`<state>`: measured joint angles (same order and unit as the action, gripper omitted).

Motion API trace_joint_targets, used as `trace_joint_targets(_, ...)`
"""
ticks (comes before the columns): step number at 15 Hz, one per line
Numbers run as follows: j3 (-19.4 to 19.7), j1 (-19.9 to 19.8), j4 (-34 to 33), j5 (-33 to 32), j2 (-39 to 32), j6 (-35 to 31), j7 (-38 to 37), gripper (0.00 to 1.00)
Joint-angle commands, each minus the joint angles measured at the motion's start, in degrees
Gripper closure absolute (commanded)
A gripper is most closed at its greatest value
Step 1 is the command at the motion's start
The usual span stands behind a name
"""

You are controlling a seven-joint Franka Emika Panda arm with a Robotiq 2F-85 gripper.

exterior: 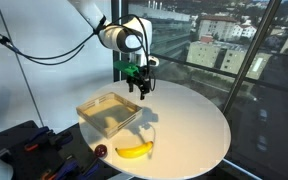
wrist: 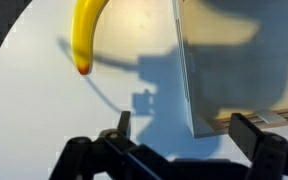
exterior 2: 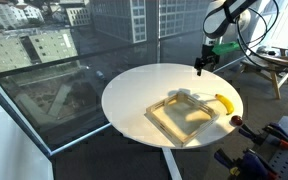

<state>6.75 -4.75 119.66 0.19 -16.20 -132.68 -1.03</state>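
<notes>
My gripper [exterior: 142,92] hangs open and empty above the round white table [exterior: 189,125], just past the far corner of a shallow wooden tray [exterior: 109,110]. It also shows in an exterior view [exterior 2: 198,68], above the table's far edge. In the wrist view the open fingers [wrist: 189,132] straddle the tray's edge [wrist: 187,80] far below. A yellow banana [exterior: 135,150] lies on the table beside the tray; it shows in the wrist view [wrist: 86,35] at the top and in an exterior view [exterior 2: 224,103]. The tray [exterior 2: 187,115] is empty.
A small dark red object [exterior: 101,150] lies near the banana at the table's edge. Clamps and tools [exterior 2: 264,140] sit on a stand beside the table. Large windows surround the table, with a city below. Cables [exterior: 24,50] hang behind the arm.
</notes>
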Motion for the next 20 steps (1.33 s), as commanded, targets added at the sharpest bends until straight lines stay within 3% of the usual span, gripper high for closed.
trace_joint_targets(1, -0.8, 0.9, 2.3, -1.2, 3.6, 0.5, -1.4, 0.0)
trace_joint_targets(20, -4.7, 3.6, 9.1, -0.2, 13.2, 0.9, -1.3, 0.0)
